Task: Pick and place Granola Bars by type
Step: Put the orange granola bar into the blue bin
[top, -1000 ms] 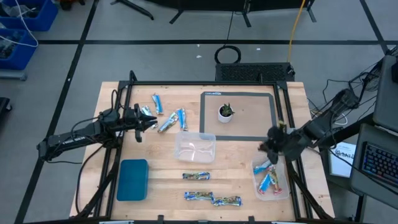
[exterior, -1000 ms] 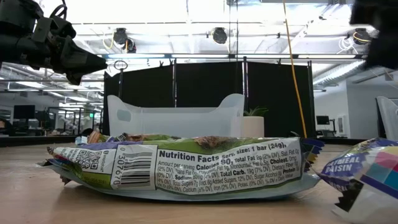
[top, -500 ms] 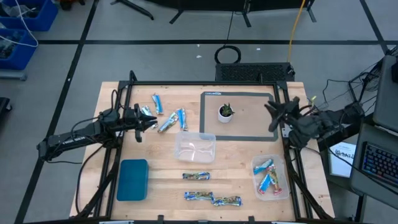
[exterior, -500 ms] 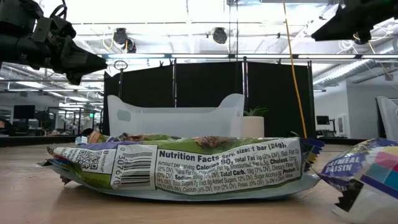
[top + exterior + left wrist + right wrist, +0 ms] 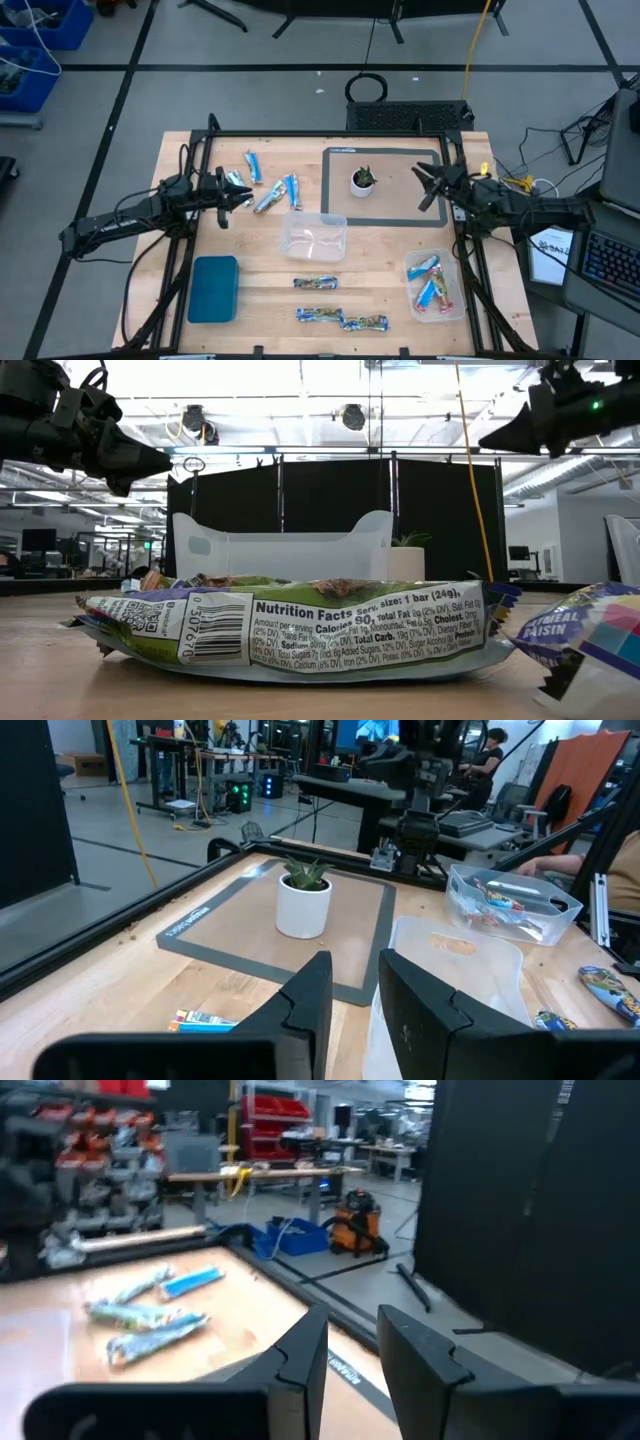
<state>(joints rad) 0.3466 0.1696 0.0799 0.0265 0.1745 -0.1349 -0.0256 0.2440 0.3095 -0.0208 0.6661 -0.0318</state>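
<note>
Granola bars [image 5: 270, 191] lie in three lots on the table [image 5: 390, 290]: a loose cluster of blue and silvery ones at the far left, three patterned ones toward the front edge [image 5: 340, 318], two end to end and one behind them, and a few already in the clear tub [image 5: 436, 285] at the front right. The left gripper [image 5: 246, 200] hangs just beside the far-left cluster, its tips pointing across the table toward the bars, whose long axes run mostly fore-and-aft or slantwise to that line of approach; its fingers [image 5: 310, 995] stand a little apart with nothing between them. The right gripper [image 5: 425, 182] is over the right edge of the grey mat [image 5: 340, 215], past the small potted plant [image 5: 362, 181], well apart from every loose bar, with a narrow gap between its fingers [image 5: 300, 1355] and nothing held. So the left arm looks the nearer one for the cluster. An empty clear tub [image 5: 313, 236] sits mid-table between the cluster and the front bars. The high view gives this layout whole; the low view shows both grippers raised well above the tabletop, which the overhead cannot. The left wrist view shows one blue bar just below its fingers.
</note>
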